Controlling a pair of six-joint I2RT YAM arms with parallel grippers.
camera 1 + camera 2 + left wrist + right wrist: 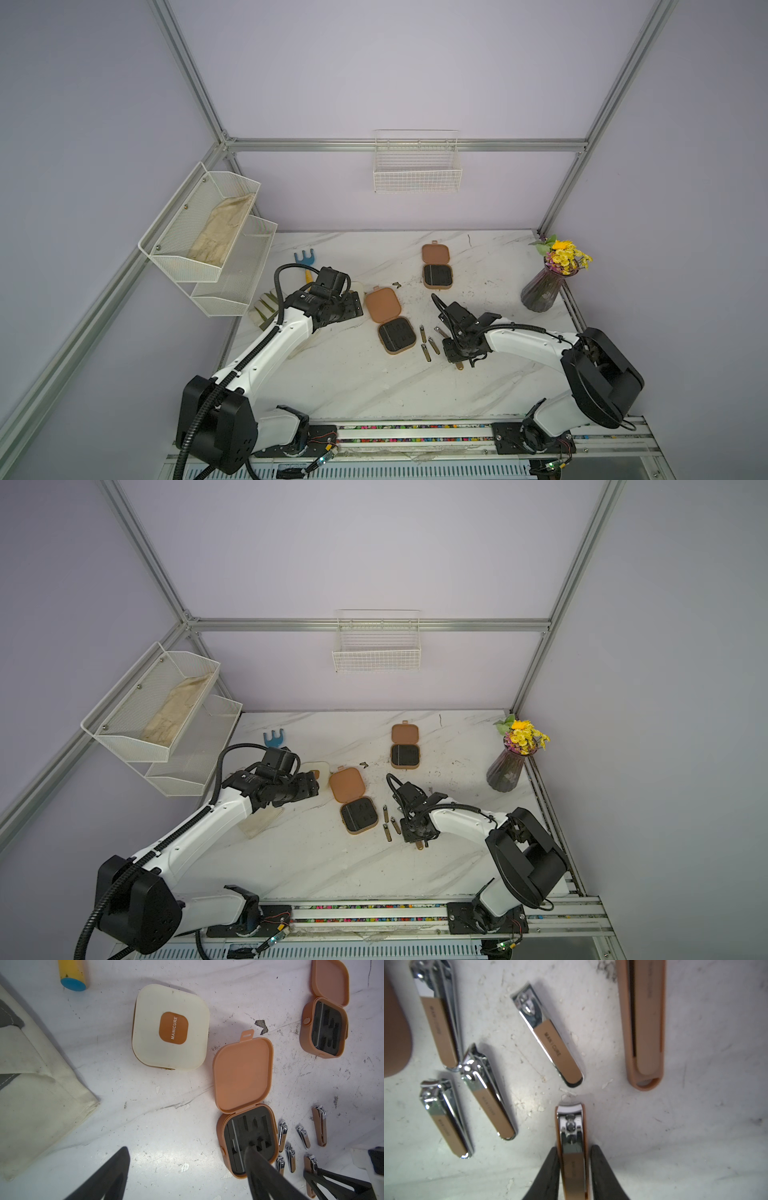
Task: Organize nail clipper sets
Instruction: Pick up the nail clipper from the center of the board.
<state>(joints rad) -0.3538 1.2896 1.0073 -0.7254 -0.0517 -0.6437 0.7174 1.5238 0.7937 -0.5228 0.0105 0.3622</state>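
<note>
Nail clippers all lie loose on the white marble-look bench (353, 386), clustered just beside the nearer brown rounded-square plastic case (390, 322). That case is open flat, lid away from the robot and black-lined tray (249, 1138) facing up.

- Four small silver clippers with tan lever plates (548, 1034) lie flat between that tray and the right arm. Two of them look to touch, tail to head.
- Second large tan-shelled clipper (643, 1022) lies parallel, just beyond the group.
- Right tool (573, 1147) is down at bench level. Its black fingers (550, 1167) pinch the long sides of a large silver clipper in a bronze-orange shell (571, 1122). The clipper lies flat on the bench, head pointing away from the tool.
- Left tool (186, 1148) is spread wide, holding nothing, and hovers over bare bench. In the left wrist view one finger overlaps the nearer case's tray.
- Cream rounded-square case with a brown MANICURE label (170, 1028) is shut, just beside the nearer brown case's lid.
- Second brown case (436, 266) is open flat further back, well apart from the clippers.
- Blue-and-yellow toy rake (304, 259) and an off-white cloth bag (31, 1084) lie on the left arm's side of the bench.
</note>
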